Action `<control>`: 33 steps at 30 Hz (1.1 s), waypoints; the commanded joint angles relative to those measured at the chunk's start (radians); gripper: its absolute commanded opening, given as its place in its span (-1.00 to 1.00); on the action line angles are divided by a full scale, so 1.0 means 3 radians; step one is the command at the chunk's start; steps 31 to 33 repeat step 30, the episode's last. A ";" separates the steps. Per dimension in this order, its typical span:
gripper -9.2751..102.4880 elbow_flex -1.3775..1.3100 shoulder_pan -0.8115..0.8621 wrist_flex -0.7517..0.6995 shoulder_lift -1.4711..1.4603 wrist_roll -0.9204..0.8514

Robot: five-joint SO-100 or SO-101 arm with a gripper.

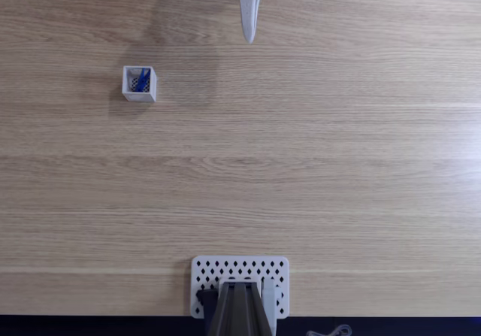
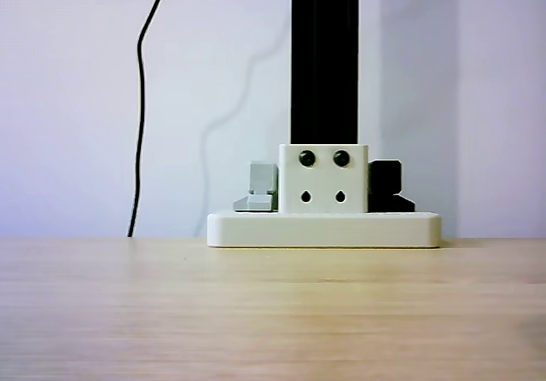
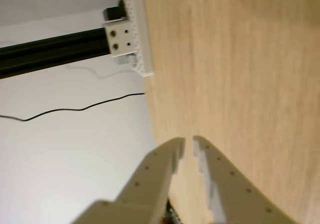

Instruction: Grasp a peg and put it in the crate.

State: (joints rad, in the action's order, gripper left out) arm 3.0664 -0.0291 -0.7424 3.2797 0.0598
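1. The crate [image 1: 140, 83] is a small white square box with an open top. In the fixed view it stands upright on the wooden worktop, in the left half, nearer the top edge than the bottom edge and well in from the left edge.
2. Its bottom shows a dark perforated mesh.
3. The peg [image 1: 142, 80] is a small bright blue elongated piece. It lies inside the crate, tilted, with 1 end near the crate's upper wall.
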 commanded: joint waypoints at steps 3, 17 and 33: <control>-0.85 -0.0031 -0.0005 -0.0153 0.0179 0.0087; -0.85 -0.0020 0.0010 -0.0562 0.0184 0.0092; -0.84 -0.0026 -0.0015 -0.0578 0.0174 0.0087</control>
